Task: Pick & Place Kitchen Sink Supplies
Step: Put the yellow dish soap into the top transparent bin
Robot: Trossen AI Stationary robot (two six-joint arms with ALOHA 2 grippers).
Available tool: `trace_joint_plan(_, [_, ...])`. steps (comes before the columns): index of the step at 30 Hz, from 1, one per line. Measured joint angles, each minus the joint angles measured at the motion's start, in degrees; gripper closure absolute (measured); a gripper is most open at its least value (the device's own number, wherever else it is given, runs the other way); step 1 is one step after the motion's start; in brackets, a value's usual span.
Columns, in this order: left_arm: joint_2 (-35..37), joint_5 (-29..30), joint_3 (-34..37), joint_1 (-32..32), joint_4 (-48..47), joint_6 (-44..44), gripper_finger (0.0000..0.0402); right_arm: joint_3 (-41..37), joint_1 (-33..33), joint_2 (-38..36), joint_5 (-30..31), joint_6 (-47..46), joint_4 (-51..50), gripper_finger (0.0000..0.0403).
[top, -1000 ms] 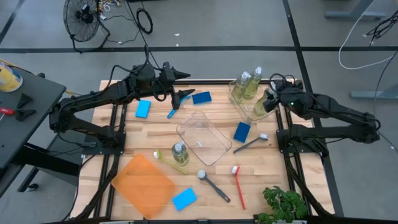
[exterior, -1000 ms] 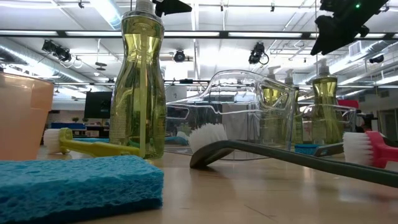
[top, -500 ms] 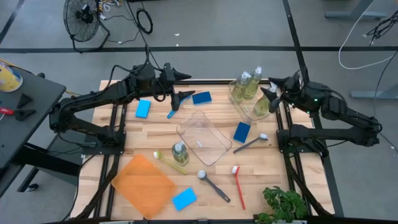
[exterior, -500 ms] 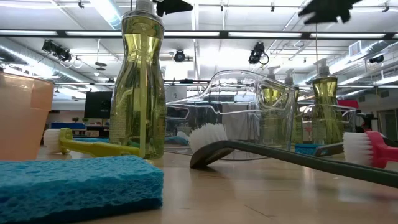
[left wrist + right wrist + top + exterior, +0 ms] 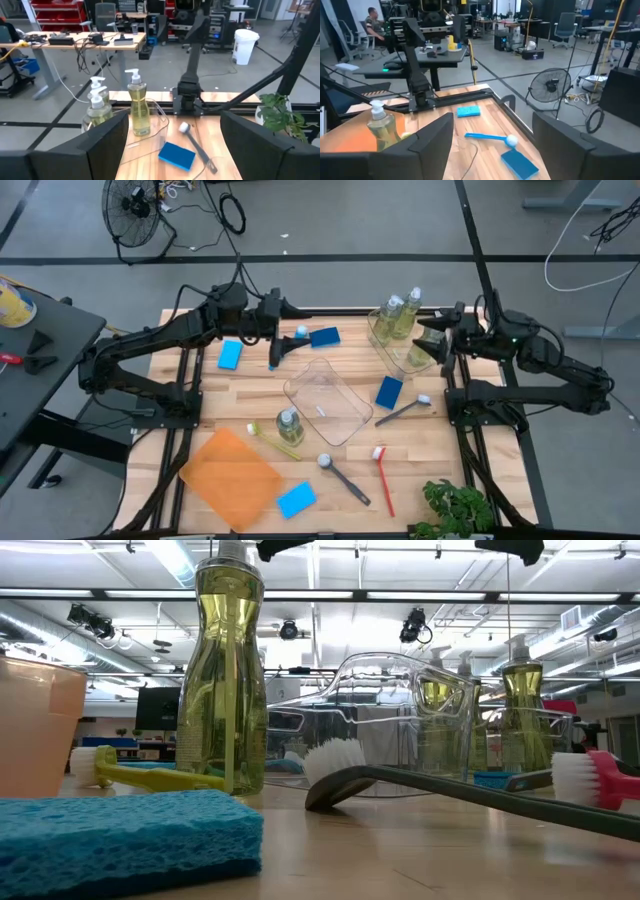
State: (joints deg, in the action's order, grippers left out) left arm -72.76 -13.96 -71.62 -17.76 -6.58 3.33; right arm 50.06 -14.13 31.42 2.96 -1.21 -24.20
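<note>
Right tool (image 5: pixel 425 337) cropped in low view

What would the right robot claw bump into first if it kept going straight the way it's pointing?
Probably the soap bottles standing in the clear tub by the table's far edge. The right gripper is open and points left across the table at them. It may be riding higher than their caps, though; height is hard to judge from above.

You have a soap bottle and a yellow-green brush between the orange tray (image 5: pixel 231 477) and the empty clear tub (image 5: pixel 327 400) mid-table; that tub blocks the centre, and the far-right tub (image 5: pixel 400 340) crowded with soap bottles (image 5: pixel 398 315) walls off that corner
</note>
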Motion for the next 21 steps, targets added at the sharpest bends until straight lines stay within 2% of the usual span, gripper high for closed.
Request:
trace_joint_plan(8, [0.54,0.71,0.01,0.05,-2.33,-0.12,0.0081,-0.02,2.03,0.02,-1.89,-0.32,-9.85,0.0131])
trace_joint_plan(12, [0.60,-0.79,0.01,1.32,-4.32,-0.15,0.0081,0.00,3.31,0.17,-2.55,-1.62,-11.26,0.0131])
trace_joint_plan(21, [7.59,-0.73,0.02,4.17,-20.75,-0.09,0.0081,-0.02,5.97,1.69,-2.49,-2.01,-10.54,0.0131])
